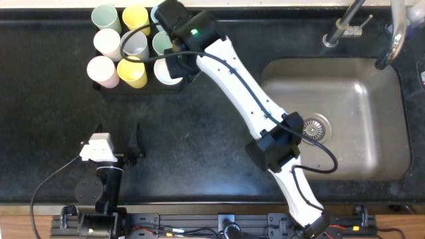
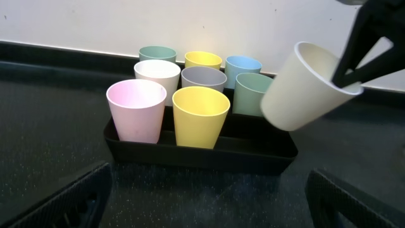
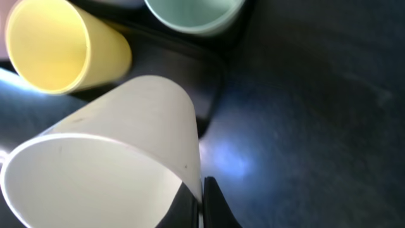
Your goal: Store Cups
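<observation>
**Top view.** Recorded a black speckled worktop [image 1: 199, 133], with a steel sink [image 1: 358, 146] and a tap [image 1: 345, 26] well off to one side of the right gripper [image 1: 180, 66]. Found that gripper across at a block of standing cups [image 1: 135, 43], pinching a cream cup [image 1: 166, 74] by its rim wall. Placed the cream cup directly under the fingers, just beside a yellow cup [image 1: 131, 72] and a mint cup [image 1: 161, 43]. Logged the left gripper [image 1: 119, 136] close to its own base, fingers spread with nothing between, well apart from the standing cups.

**Left wrist view.** Noted a pale wall [image 2: 63, 19] behind the worktop. Ahead of the spread fingers: a black tray [image 2: 190, 155] holding the standing cups, eight in all. Found the cream cup [image 2: 302, 85] at the tray's end nearest the right gripper [image 2: 351, 63], one finger inside the mouth and one outside. Long axis slanted: mouth up and toward the holding gripper, base down toward the tray. Contact between base and tray not determinable.

**Right wrist view.** Confirmed the cream cup [image 3: 120, 152] hard against the gripper's finger [image 3: 212, 204], mouth turned back toward the wrist, base pointing away toward the tray corner. Beyond the fingertips: yellow cup [image 3: 60, 47] and mint cup [image 3: 193, 9], mouths up. Bare worktop alongside.
</observation>
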Controlling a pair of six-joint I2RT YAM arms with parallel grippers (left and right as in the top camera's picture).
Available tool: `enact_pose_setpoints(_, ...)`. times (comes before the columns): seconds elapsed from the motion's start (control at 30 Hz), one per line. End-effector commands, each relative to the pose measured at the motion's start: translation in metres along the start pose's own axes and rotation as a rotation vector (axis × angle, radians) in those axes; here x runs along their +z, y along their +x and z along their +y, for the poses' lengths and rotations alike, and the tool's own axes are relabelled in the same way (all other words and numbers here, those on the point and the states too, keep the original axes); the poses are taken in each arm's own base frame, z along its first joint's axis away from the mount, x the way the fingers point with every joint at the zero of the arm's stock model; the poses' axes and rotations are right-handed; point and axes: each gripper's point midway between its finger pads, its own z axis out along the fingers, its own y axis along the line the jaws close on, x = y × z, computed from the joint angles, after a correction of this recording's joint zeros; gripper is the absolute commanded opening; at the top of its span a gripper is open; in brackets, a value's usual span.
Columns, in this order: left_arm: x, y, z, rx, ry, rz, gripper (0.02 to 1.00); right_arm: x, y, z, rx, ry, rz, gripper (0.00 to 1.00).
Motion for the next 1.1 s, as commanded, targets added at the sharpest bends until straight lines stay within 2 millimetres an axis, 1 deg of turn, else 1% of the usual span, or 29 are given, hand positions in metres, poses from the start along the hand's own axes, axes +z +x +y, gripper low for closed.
enact_pose_setpoints(0.03,-0.001,-0.001,0.002,0.01,-0.011,-0.005,1.0,0.008,-0.007,0.008,0.022,-0.005,-0.026,0.042)
enact_pose_setpoints(0.17,-0.001,-0.001,0.002,0.01,-0.011,-0.006,1.0,0.021,-0.003,0.006,0.024,0.008,0.004,0.04)
enact_pose_setpoints(0.57,-0.001,-0.001,0.002,0.01,-0.011,-0.006,1.0,0.044,0.002,-0.001,0.026,0.044,0.039,0.04)
enact_pose_setpoints(0.83,-0.001,-0.001,0.002,0.01,-0.011,-0.006,1.0,0.046,-0.002,-0.007,0.026,0.076,0.019,0.045)
enact_pose_setpoints(1.1,-0.001,-0.001,0.002,0.01,-0.011,-0.005,1.0,0.054,-0.001,-0.008,0.025,0.078,0.026,0.047)
